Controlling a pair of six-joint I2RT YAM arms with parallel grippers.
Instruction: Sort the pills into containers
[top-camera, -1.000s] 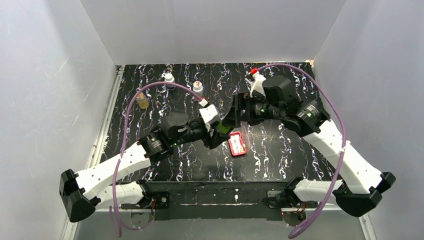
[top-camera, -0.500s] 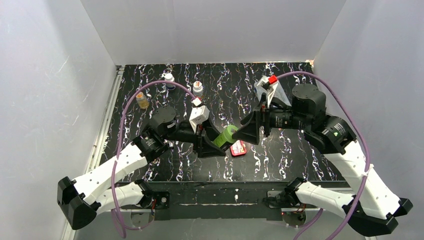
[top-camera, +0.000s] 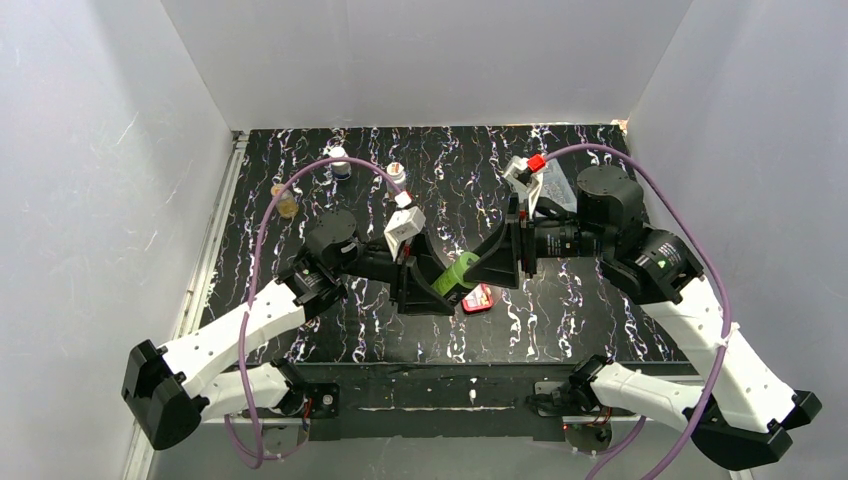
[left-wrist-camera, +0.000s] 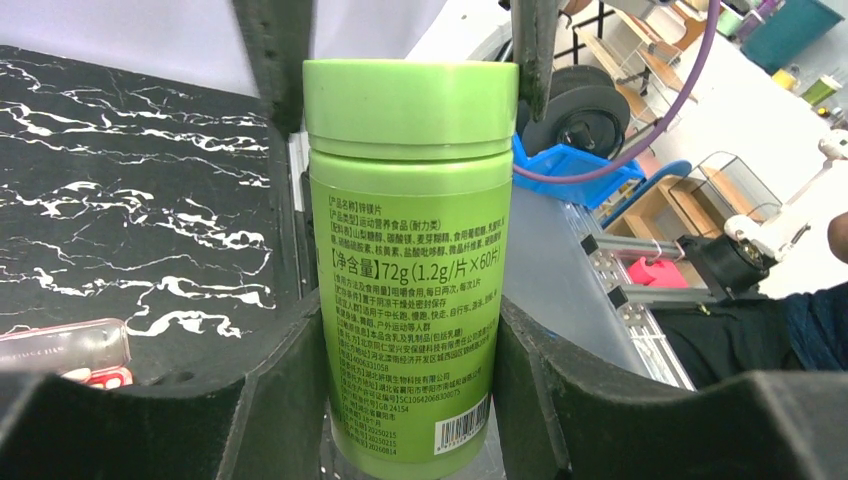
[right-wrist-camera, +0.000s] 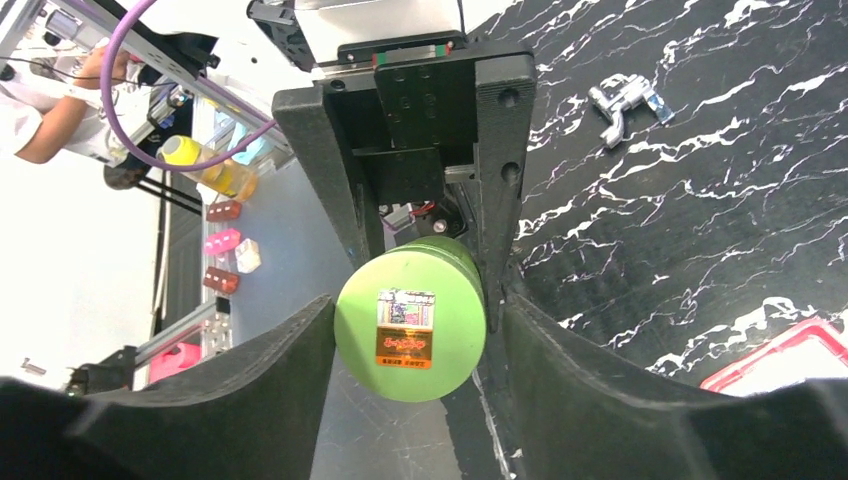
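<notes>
A lime-green pill bottle (top-camera: 457, 273) hangs tilted above the table, its printed body (left-wrist-camera: 410, 280) clamped between my left gripper's (left-wrist-camera: 405, 330) black fingers. My right gripper (right-wrist-camera: 415, 310) faces it head-on, and its fingers are closing around the green cap (right-wrist-camera: 410, 330), which carries an orange sticker. The red pill case (top-camera: 478, 297) lies on the table just under the bottle; its red rim (right-wrist-camera: 745, 365) and a whitish container (right-wrist-camera: 800, 375) show at the lower right. No loose pills are visible.
Three small bottles stand at the back left: one white-capped (top-camera: 340, 163), another (top-camera: 396, 172) and an amber one (top-camera: 285, 200). A small metal clip (right-wrist-camera: 625, 100) lies on the black marbled tabletop (top-camera: 600, 310).
The left arm turned the green bottle and moved it a little towards the front of the table. The right gripper came in wide open, then began to close its fingers around the cap.
</notes>
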